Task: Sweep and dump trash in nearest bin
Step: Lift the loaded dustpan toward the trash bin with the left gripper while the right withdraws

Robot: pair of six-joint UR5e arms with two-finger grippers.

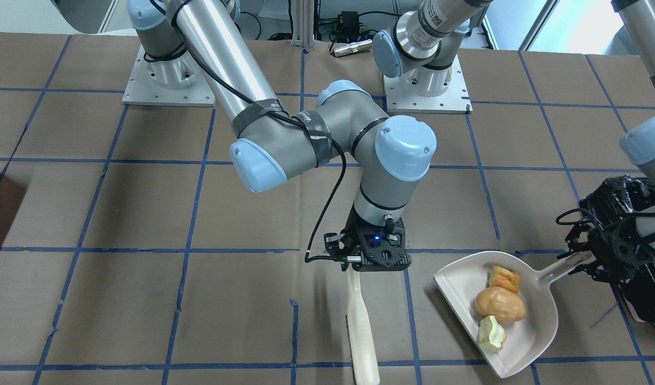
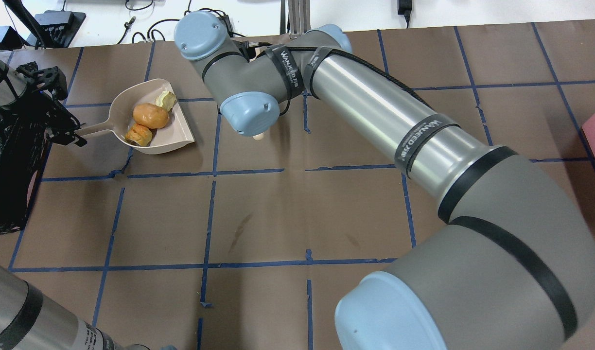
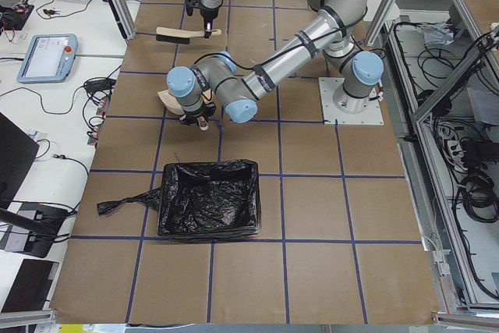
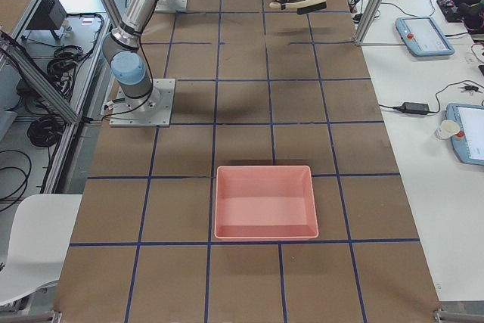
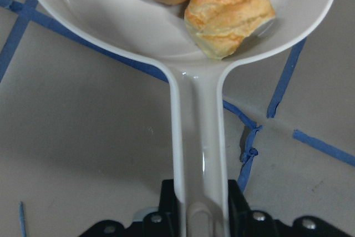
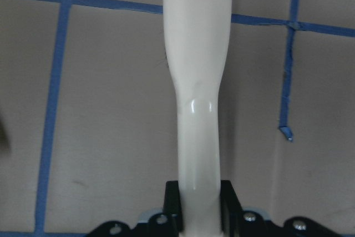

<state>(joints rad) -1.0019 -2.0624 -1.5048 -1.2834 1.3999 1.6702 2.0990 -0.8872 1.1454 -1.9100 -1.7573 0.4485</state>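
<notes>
Trash [image 1: 500,303] is held in a dustpan [image 1: 525,342] beside the bin [image 3: 209,208].

The three scraps, a tan lump [image 2: 151,115] and a pale chunk and one with orange crust, are seen lying together in the beige dustpan. Its handle is gripped by the left jaws, which are closed on it close to the black-bagged bin. A cream brush [image 1: 362,326] is clamped by its handle in the right jaws, set apart from the dustpan over the brown desk [image 1: 145,203]. A pink tray [image 4: 265,202] is seen well apart, toward the desk's other end.
</notes>
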